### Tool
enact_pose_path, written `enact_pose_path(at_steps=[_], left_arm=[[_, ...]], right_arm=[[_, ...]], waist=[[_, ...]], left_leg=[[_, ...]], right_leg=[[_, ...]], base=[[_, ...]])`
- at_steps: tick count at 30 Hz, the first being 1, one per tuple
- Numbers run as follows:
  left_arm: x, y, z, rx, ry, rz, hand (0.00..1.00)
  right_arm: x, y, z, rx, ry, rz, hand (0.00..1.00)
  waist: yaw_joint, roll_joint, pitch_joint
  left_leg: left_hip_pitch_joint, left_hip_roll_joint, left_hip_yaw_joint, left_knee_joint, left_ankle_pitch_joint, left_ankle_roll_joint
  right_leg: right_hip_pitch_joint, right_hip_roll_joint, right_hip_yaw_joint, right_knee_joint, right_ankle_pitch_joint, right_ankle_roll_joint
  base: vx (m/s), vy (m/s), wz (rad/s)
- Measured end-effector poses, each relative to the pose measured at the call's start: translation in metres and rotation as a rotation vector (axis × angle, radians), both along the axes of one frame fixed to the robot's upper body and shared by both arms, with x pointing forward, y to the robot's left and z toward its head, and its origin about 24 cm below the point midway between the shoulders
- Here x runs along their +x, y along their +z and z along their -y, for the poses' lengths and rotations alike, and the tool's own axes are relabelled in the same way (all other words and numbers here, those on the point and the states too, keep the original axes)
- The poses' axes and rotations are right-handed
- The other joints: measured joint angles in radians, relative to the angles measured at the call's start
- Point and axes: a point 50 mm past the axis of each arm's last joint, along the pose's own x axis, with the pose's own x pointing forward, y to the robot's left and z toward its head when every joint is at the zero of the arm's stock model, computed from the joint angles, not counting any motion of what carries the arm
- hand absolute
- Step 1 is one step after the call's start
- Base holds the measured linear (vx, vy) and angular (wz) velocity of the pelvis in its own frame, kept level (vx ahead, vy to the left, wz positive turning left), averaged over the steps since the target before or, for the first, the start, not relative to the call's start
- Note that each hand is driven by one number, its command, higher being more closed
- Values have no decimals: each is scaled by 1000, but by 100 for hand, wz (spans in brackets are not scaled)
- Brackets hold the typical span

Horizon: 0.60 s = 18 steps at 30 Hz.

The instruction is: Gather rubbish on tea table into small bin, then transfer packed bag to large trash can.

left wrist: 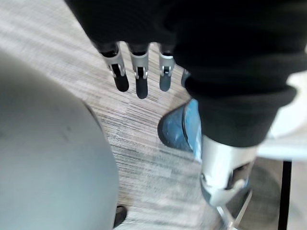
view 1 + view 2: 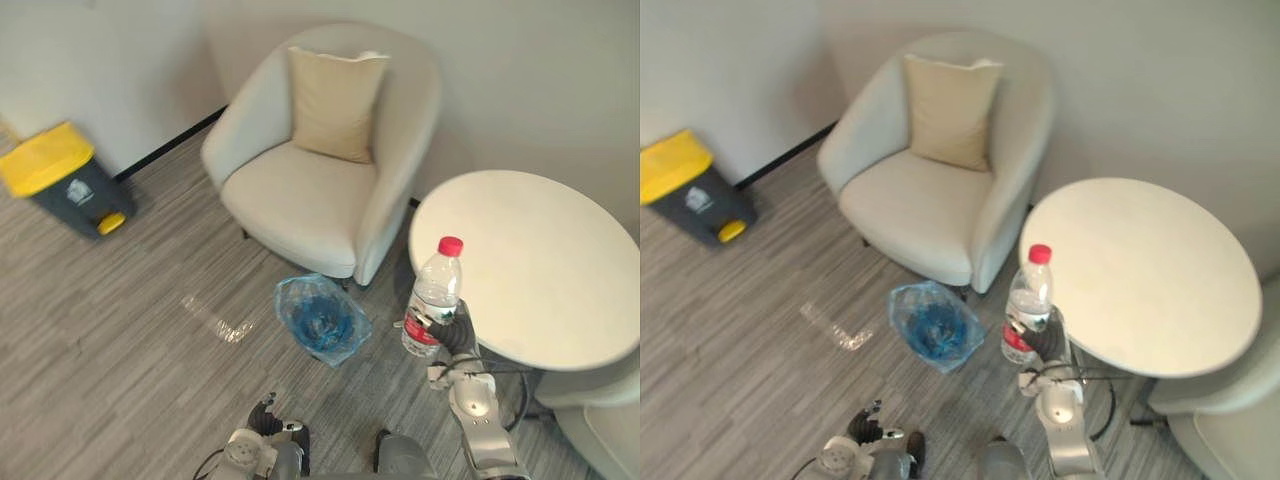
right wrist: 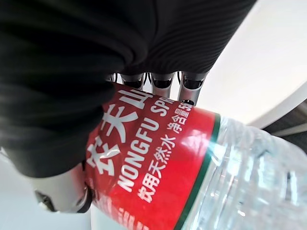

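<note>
Water bottle (image 2: 432, 295) is being gripped by the right robot hand (image 2: 452, 338). Its fingers (image 3: 162, 80) are being curled round the red label, and the bottle is being held upright with the red cap on top. The round white tabletop (image 2: 530, 270) is sitting just to the right of that hand, and the bottle is being held right at its near edge; can't tell if the base is touching anything.

The small bin (image 2: 322, 318), lined with a blue bag, is being left on the floor near that hand, off to its left, in front of the armchair (image 2: 300, 200) with the beige cushion (image 2: 333, 103).

The left robot hand (image 1: 139, 67) is being held low over the floor with the fingers straight and relaxed, nothing being gripped, and the blue bin is showing just past them.

The big trash can (image 2: 65, 180) with the yellow lid is being kept well away from both hands, far to the left by the wall.
</note>
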Motion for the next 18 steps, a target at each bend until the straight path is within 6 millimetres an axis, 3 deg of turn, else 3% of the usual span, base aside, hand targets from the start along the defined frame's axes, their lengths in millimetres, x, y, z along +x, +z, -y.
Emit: enact_pose_path(at_steps=[2,4,7,13,18], left_arm=[[1,1,0,0,0,8,0],[4,3,-1,-1,5,22,0],[3,3,-1,1,9,22,0],[1,2,0,-1,9,15,0],[-7,-1,1,-2,11,-7,0]], right_arm=[[2,1,0,9,0,7,100],[3,2,-1,12,2,14,100],[3,3,-1,12,0,16,100],[1,0,1,14,-16,8,100],[-1,-3,-6,41,-16,-1,100]], waist=[[7,7,-3],[22,7,-4],[33,10,-7],[48,15,-8],[50,15,-14]], left_leg=[[-27,16,45,55,-2,-1],[-63,61,183,150,-7,-2],[-63,90,290,157,-7,0],[2,73,294,-13,43,22],[134,52,326,-264,148,25]], right_leg=[[33,17,2,-39,26,-13],[81,32,0,-86,49,-28],[117,33,-6,-118,54,-25],[117,30,-47,-134,52,-22],[105,14,-23,-118,27,-16]], base=[[63,30,41],[63,50,21],[18,13,10],[-54,-17,23],[-153,-35,-11]])
